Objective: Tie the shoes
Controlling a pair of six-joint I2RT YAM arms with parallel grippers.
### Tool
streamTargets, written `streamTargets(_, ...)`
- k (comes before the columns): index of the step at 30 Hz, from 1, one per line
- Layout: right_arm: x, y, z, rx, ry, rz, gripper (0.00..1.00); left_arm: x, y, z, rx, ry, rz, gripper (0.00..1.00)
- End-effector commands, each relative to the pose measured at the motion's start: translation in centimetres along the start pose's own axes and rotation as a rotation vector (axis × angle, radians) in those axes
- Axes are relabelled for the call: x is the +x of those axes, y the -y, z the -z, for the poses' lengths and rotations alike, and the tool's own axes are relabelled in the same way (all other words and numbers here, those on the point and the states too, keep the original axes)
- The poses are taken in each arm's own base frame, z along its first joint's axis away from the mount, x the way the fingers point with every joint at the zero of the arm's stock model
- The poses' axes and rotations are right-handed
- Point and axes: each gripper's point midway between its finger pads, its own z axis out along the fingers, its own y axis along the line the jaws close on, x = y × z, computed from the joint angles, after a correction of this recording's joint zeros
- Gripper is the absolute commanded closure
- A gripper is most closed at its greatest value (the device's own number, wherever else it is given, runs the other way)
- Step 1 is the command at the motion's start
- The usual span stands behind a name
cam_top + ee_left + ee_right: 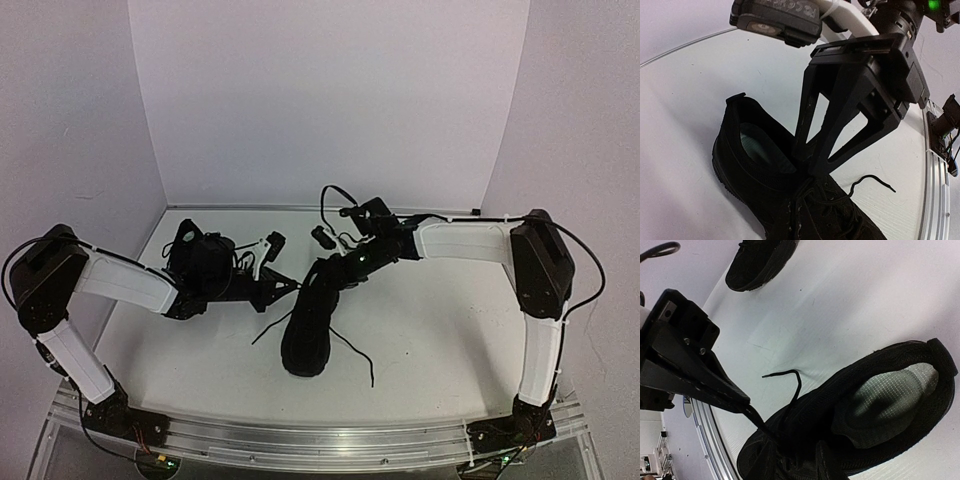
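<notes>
Matte black on black, so bear with me. The main shoe (308, 335) sits flat on its sole in the middle of the white table (440, 330). Its toe points toward the arm bases and its heel opening faces the back wall. The laces are undone. One loose end (357, 360) trails over the table to the right of the toe, and another strays off to the left.

The right gripper (807, 169) comes down onto the top of the lacing, just in front of the shoe opening. Its fingers are apart at the tips, and I honestly can't tell if any lace is caught between them. The left gripper (747, 406) reaches in from the left side, clamped on a lace strand (762, 422) that runs from its tip down into the eyelets.

The second shoe (200, 262) sits at the back left of the table, well apart from the first one.
</notes>
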Motion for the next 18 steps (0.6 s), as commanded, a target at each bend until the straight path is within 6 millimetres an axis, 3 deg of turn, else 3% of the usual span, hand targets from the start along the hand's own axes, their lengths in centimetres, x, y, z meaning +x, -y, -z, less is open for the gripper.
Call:
streamTargets(1, -0.5, -0.5, -0.1, 0.005, -0.005, 0.038, 0.77, -2.4, 0.2, -0.3, 0.018, 0.056, -0.038, 0.99)
streamTargets(7, -0.4, -0.7, 0.6, 0.022, 0.003, 0.047, 0.97, -2.2, -0.1, -0.4, 0.002, 0.053, -0.034, 1.00)
streamTargets(18, 0.1, -0.8, 2.8, 0.084, 0.033, 0.043, 1.00, -1.9, -0.8, -0.4, -0.036, 0.042, -0.019, 1.00)
